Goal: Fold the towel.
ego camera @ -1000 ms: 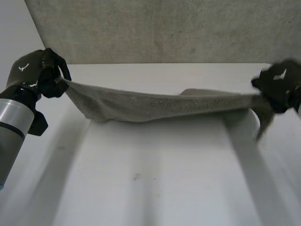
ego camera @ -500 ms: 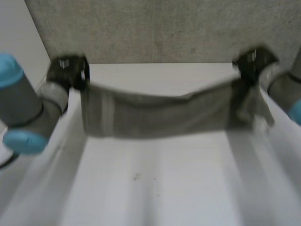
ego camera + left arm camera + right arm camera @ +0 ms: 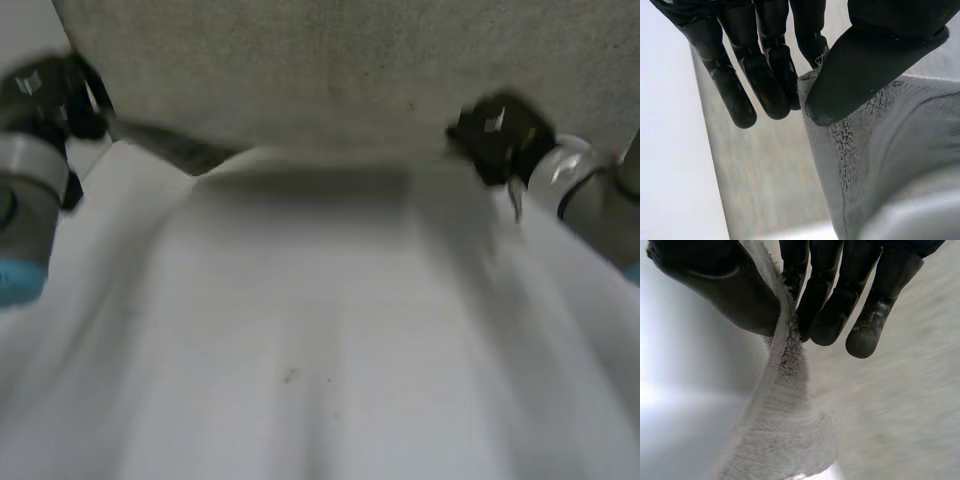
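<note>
Head view looks down at table (image 3: pixel 300 400); 2 wrist views close, both show towel (image 3: pixel 890 150).

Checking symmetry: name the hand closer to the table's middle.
The right hand, pinching the towel; the left hand is farther out to the side.

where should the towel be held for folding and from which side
At its two end corners, on the hem, each hand coming from its own outer side. The left hand and right hand pinch the towel there between thumb and fingers, so it hangs spread between them.

No legible txt or labels.
</note>
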`<state>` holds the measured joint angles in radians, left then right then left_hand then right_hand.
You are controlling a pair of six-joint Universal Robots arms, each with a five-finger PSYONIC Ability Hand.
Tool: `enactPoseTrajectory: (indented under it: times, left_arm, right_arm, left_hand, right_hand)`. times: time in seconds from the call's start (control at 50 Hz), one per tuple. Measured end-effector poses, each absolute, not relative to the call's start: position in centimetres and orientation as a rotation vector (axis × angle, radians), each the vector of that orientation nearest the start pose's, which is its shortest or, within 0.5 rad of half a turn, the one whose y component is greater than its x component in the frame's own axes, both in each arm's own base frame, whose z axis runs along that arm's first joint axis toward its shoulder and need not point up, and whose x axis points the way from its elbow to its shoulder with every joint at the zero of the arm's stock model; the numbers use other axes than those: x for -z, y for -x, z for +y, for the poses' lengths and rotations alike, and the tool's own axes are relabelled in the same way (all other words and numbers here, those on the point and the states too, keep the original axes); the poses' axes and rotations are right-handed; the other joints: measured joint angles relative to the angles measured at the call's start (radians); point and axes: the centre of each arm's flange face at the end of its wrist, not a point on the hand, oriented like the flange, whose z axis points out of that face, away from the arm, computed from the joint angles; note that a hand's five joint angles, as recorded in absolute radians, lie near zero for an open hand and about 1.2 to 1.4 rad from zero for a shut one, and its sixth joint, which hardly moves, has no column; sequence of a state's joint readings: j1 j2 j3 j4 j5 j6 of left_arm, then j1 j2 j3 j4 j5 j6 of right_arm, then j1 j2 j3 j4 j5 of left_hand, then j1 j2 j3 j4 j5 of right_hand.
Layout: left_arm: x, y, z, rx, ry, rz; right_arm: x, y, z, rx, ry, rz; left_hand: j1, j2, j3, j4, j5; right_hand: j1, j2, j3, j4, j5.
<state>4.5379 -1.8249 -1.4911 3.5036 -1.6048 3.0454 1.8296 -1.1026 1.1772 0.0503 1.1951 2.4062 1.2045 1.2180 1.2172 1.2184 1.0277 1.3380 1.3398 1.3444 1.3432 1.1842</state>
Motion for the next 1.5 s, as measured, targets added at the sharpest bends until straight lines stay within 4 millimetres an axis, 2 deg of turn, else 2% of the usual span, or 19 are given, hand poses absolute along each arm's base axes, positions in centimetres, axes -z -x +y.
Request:
enactPoseTrajectory:
  times: [0.04, 0.06, 0.08, 0.14, 0.2, 0.28, 0.32, 0.34, 0.36, 0.42, 0.58, 0.78, 1.04, 1.32, 1.42, 1.46, 1.5]
  left_arm:
    - [-25.4, 18.9, -33.7, 2.464, -0.071, 2.237]
    - [-24.7, 18.8, -33.4, 2.441, -0.078, 2.261]
    - [-23.3, 18.7, -32.7, 2.396, -0.091, 2.309]
    - [-20.9, 18.5, -31.4, 2.324, -0.107, 2.379]
    - [-19.5, 18.2, -30.8, 2.285, -0.107, 2.410]
    - [-18.8, 17.8, -30.5, 2.264, -0.097, 2.421]
    - [-18.7, 17.7, -30.5, 2.262, -0.092, 2.418]
    - [-18.7, 17.7, -30.5, 2.262, -0.091, 2.418]
    - [-18.8, 17.7, -30.6, 2.264, -0.089, 2.414]
    - [-18.9, 17.6, -30.7, 2.269, -0.086, 2.409]
    - [-19.2, 17.6, -30.8, 2.279, -0.083, 2.399]
    - [-19.4, 17.5, -30.9, 2.287, -0.075, 2.393]
    - [-19.6, 17.0, -31.3, 2.294, -0.049, 2.377]
    - [-19.5, 16.8, -31.4, 2.285, -0.044, 2.378]
    - [-19.5, 16.8, -31.3, 2.282, -0.045, 2.381]
    - [-19.4, 16.8, -31.3, 2.281, -0.045, 2.383]
    - [-19.4, 16.8, -31.3, 2.280, -0.046, 2.384]
  right_arm:
    - [-22.7, -25.8, -32.8, 1.941, 1.536, 1.956]
    - [-22.1, -25.7, -32.5, 1.908, 1.550, 1.972]
    - [-20.6, -25.6, -31.9, 1.833, 1.585, 2.005]
    - [-17.7, -25.2, -30.5, 1.696, 1.642, 2.060]
    - [-15.9, -24.9, -29.7, 1.629, 1.655, 2.091]
    - [-14.7, -24.5, -29.3, 1.603, 1.599, 2.127]
    - [-14.3, -24.3, -29.2, 1.599, 1.522, 2.154]
    - [-14.2, -24.2, -29.1, 1.598, 1.498, 2.161]
    - [-14.1, -24.1, -29.1, 1.597, 1.443, 2.177]
    - [-14.0, -23.5, -29.2, 1.593, 1.286, 2.220]
    - [-13.8, -20.8, -30.6, 1.647, 0.942, 2.287]
    - [-13.3, -19.3, -32.0, 1.661, 0.704, 2.303]
    - [-13.2, -18.7, -32.7, 1.695, 0.608, 2.340]
    - [-13.3, -16.4, -33.8, 1.756, 0.570, 2.417]
    - [-13.2, -16.3, -33.8, 1.745, 0.570, 2.426]
    - [-13.2, -16.3, -33.8, 1.741, 0.572, 2.427]
    - [-13.3, -16.3, -33.8, 1.738, 0.575, 2.426]
  left_hand:
    - [0.000, 0.000, 0.000, 0.000, 0.000]
    - [0.000, 0.000, 0.000, 0.000, 0.000]
    - [0.000, 0.000, 0.000, 0.000, 0.000]
    - [0.000, 0.000, 0.000, 0.000, 0.000]
    - [0.000, 0.000, 0.000, 0.000, 0.000]
    - [0.000, 0.000, 0.000, 0.000, 0.000]
    - [0.000, 0.000, 0.000, 0.000, 0.000]
    - [0.000, 0.000, 0.000, 0.000, 0.000]
    - [0.000, 0.000, 0.000, 0.000, 0.000]
    - [0.000, 0.000, 0.000, 0.000, 0.000]
    - [0.000, 0.000, 0.000, 0.000, 0.000]
    - [0.000, 0.000, 0.000, 0.000, 0.000]
    - [0.000, 0.000, 0.000, 0.000, 0.000]
    - [0.000, 0.000, 0.000, 0.000, 0.000]
    - [0.000, 0.000, 0.000, 0.000, 0.000]
    - [0.000, 0.000, 0.000, 0.000, 0.000]
    - [0.000, 0.000, 0.000, 0.000, 0.000]
  right_hand:
    - [0.000, 0.000, 0.000, 0.000, 0.000]
    - [0.000, 0.000, 0.000, 0.000, 0.000]
    - [0.000, 0.000, 0.000, 0.000, 0.000]
    - [0.000, 0.000, 0.000, 0.000, 0.000]
    - [0.000, 0.000, 0.000, 0.000, 0.000]
    - [-0.002, -0.001, -0.003, -0.004, -0.009]
    - [-0.123, -0.129, -0.128, -0.126, -0.144]
    - [-0.174, -0.181, -0.180, -0.177, -0.183]
    - [-0.329, -0.336, -0.335, -0.330, -0.341]
    - [-0.533, -0.529, -0.530, -0.524, -0.555]
    - [-0.597, -0.589, -0.605, -0.603, -0.643]
    - [-0.637, -0.619, -0.645, -0.647, -0.691]
    - [-0.638, -0.619, -0.645, -0.647, -0.693]
    - [-0.663, -0.644, -0.672, -0.672, -0.719]
    - [-0.587, -0.598, -0.592, -0.593, -0.609]
    - [-0.276, -0.274, -0.281, -0.282, -0.319]
    - [-0.057, -0.065, -0.081, -0.079, -0.099]
